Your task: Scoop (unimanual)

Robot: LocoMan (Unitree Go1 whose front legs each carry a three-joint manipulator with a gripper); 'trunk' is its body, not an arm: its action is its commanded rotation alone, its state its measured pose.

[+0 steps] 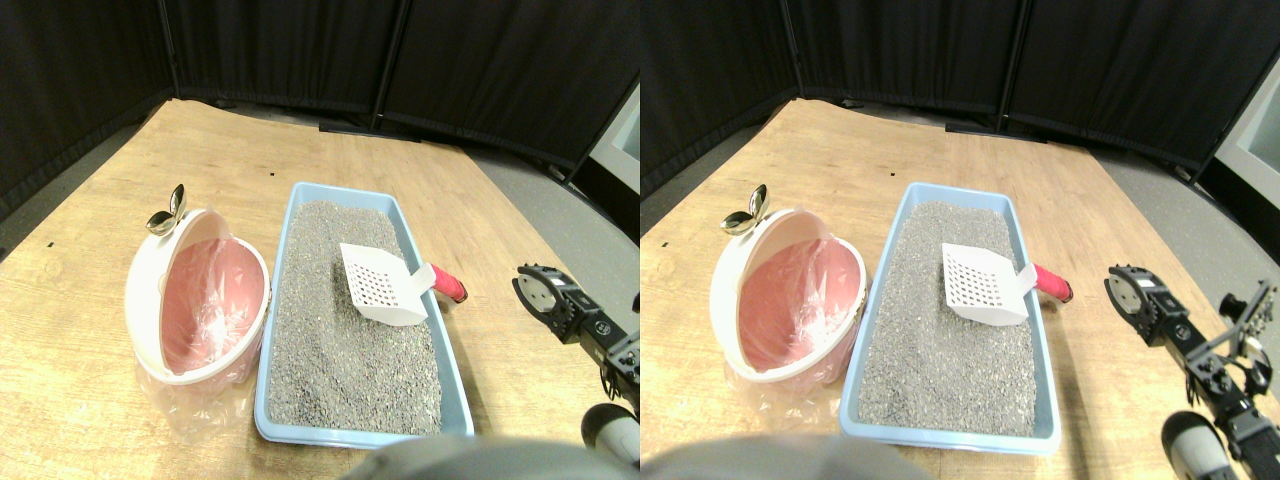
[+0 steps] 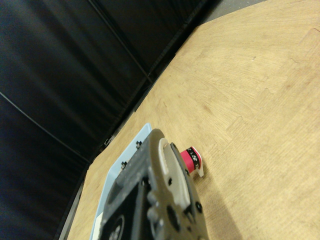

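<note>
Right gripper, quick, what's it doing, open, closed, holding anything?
Right gripper: holds nothing; open or shut cannot be told.

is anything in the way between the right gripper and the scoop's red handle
Nothing visible. The right gripper sits right of the red handle, which juts over the rim of the blue litter tray, with only bare wooden table between them.

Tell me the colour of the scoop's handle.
Red, or pinkish red, on the white slotted scoop; its handle shows best in the stereo pair view.
</note>
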